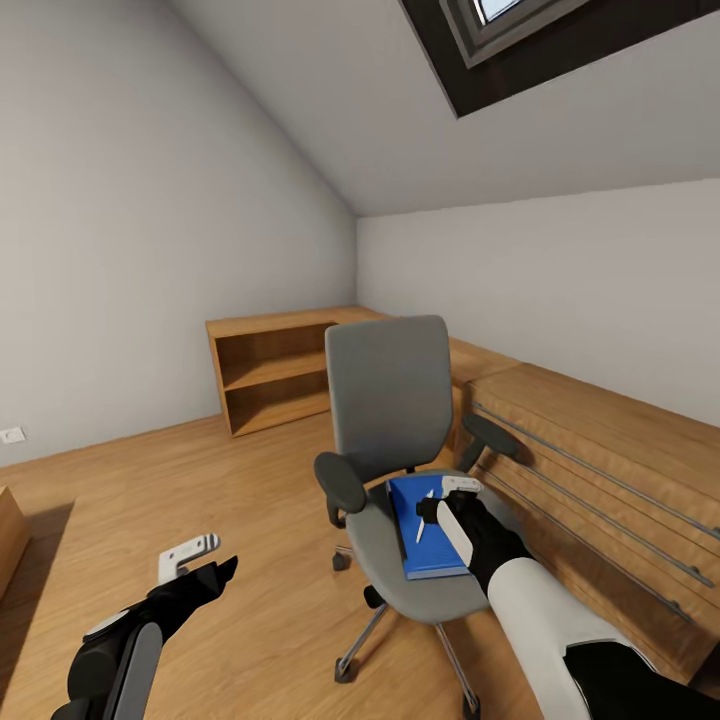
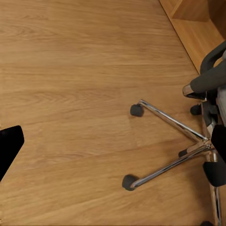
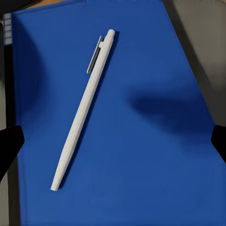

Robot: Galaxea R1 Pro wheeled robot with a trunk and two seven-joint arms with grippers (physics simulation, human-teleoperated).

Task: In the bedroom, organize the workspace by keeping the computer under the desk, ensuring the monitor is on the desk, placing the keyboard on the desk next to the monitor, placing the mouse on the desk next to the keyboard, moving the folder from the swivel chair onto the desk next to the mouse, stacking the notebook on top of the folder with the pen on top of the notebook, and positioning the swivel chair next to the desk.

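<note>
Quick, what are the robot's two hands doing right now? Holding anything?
Left gripper: open, holding nothing, over the floor.
Right gripper: open, holding nothing, just above the pen on the blue notebook.

The swivel chair (image 1: 395,440) stands in open wooden floor (image 1: 200,480), with bare boards wide on its left side towards the low shelf unit (image 1: 270,375). On its right it is hemmed in by the long wooden cabinet (image 1: 600,470), leaving only a narrow gap there.

Over the seat the way down is open from above and from the front. The backrest closes the far side, and the two dark armrests (image 1: 343,483) flank the blue folder (image 3: 141,141).

The white pen (image 3: 82,110) lies flat on the blue cover, with bare surface on both sides; the right gripper (image 3: 113,141) hangs spread above it, fingertips apparently clear of it.

Low down, the chrome chair legs (image 2: 174,155) and castors spread across the floor near the left gripper (image 1: 200,562).
</note>
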